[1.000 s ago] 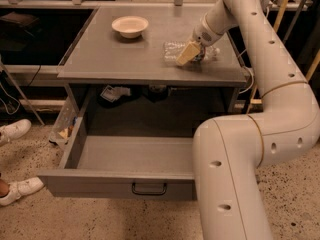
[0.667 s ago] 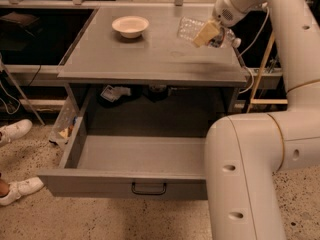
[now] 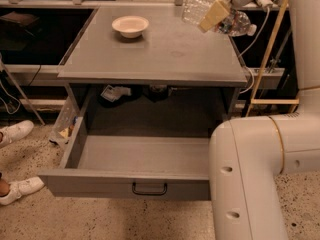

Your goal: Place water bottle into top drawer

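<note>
The gripper (image 3: 214, 15) is at the upper right, raised above the back right part of the grey table top (image 3: 155, 49). It is shut on the water bottle (image 3: 239, 23), a clear crinkled bottle held lying sideways, its white cap pointing right. A yellowish finger pad (image 3: 211, 16) lies across the bottle's middle and hides part of the label. The top drawer (image 3: 135, 159) stands pulled wide open below the table top, with a black wire handle (image 3: 149, 189) on its front panel. The inside of the drawer holds nothing I can see.
A white bowl (image 3: 130, 25) sits on the table top at the back left. My white arm (image 3: 255, 179) fills the lower right and covers the drawer's right end. White shoes (image 3: 17, 131) stand on the floor at left. Clutter lies under the table behind the drawer.
The gripper has lifted the bottle off the table top and carried it up and to the right. The drawer and bowl have not moved.
</note>
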You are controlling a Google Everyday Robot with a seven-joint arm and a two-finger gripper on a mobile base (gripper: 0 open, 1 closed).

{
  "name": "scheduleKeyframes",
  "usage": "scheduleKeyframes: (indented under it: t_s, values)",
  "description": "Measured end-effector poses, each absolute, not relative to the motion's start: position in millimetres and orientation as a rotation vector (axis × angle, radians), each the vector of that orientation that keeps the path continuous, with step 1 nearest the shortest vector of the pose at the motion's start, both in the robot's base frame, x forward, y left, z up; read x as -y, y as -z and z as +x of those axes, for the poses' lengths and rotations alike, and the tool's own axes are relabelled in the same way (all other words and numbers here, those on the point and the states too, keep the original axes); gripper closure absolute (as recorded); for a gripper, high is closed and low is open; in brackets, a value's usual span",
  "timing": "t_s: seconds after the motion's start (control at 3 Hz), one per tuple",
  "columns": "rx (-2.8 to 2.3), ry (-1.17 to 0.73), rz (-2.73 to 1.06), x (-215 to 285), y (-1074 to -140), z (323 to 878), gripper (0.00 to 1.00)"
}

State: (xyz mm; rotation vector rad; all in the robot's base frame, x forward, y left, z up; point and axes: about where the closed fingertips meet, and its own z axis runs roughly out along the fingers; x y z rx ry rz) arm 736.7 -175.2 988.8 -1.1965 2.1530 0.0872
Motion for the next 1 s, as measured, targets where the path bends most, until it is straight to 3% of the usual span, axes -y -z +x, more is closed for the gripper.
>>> scheduleKeyframes:
  t_s: [0.33,1.0]
  values:
    - [-2.137,-0.084,-1.184,173,-989,744,1.0]
    - [-2.169,-0.291,-1.277,125,-1004,712,1.0]
